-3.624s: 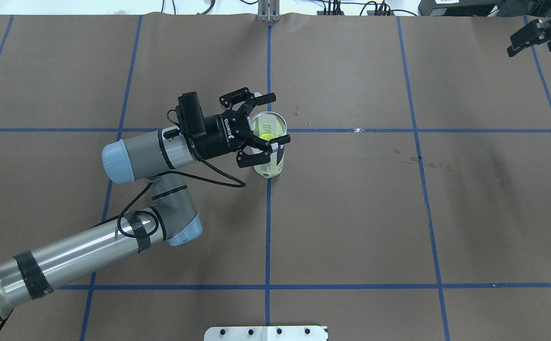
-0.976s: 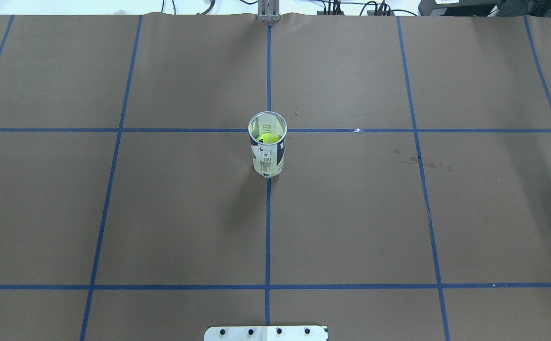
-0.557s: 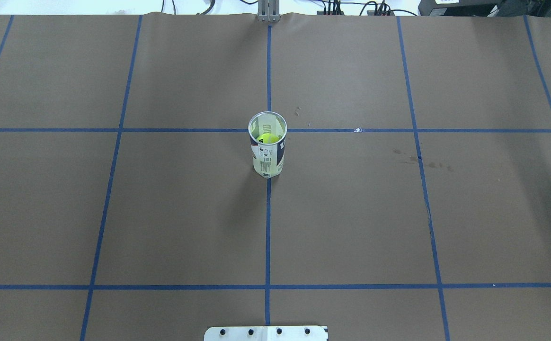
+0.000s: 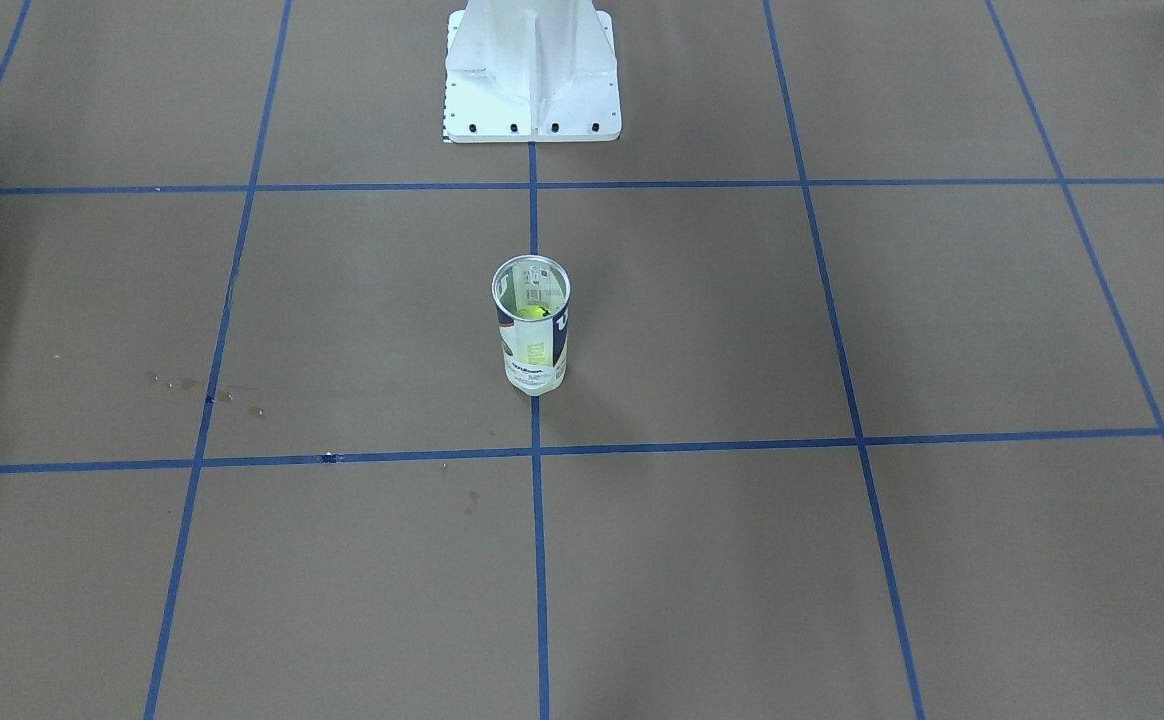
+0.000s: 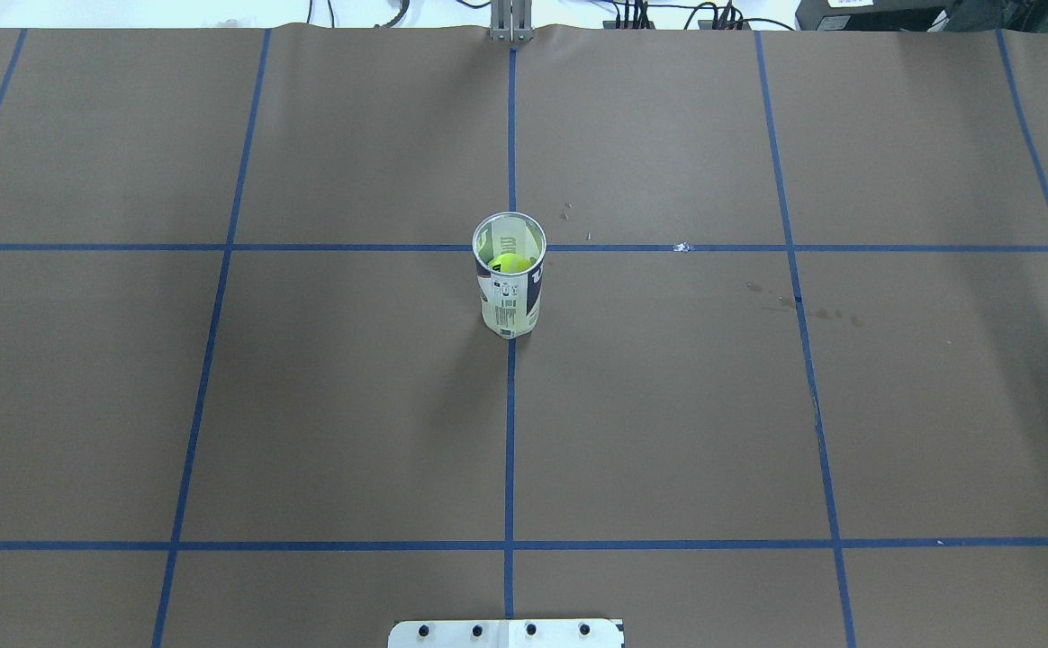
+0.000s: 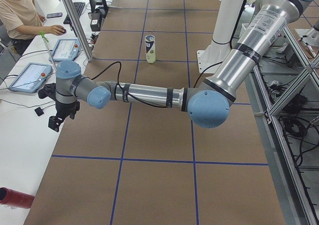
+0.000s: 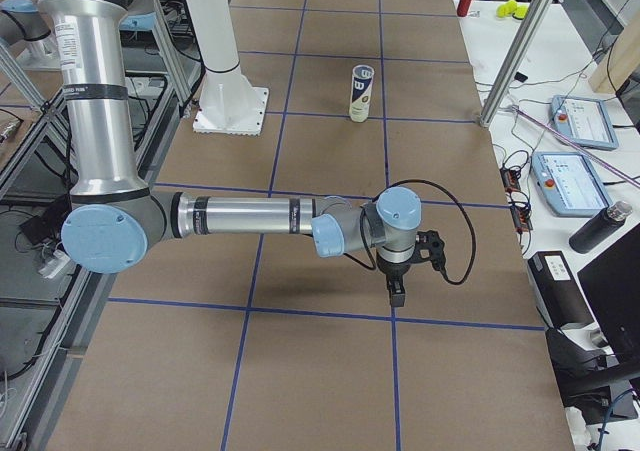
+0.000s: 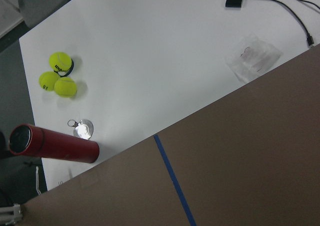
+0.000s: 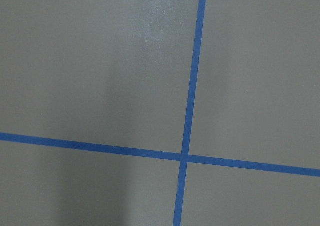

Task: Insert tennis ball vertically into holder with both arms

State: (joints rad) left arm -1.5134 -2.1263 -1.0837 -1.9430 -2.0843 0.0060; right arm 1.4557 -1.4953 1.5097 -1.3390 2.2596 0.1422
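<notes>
Holder (image 5: pixel 508 288) looks light, slick, crushable; hold mid-label gently. Left gripper (image 6: pixel 55 120) and right gripper (image 7: pixel 396 289) fingers: open.

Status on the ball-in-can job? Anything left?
Done, it seems: the can stands upright at the middle of the table, with a yellow ball inside, seen through its open mouth. In hand: nothing. The left gripper and right gripper sit at opposite table ends, far from the can. Left: nothing apparent.
</notes>
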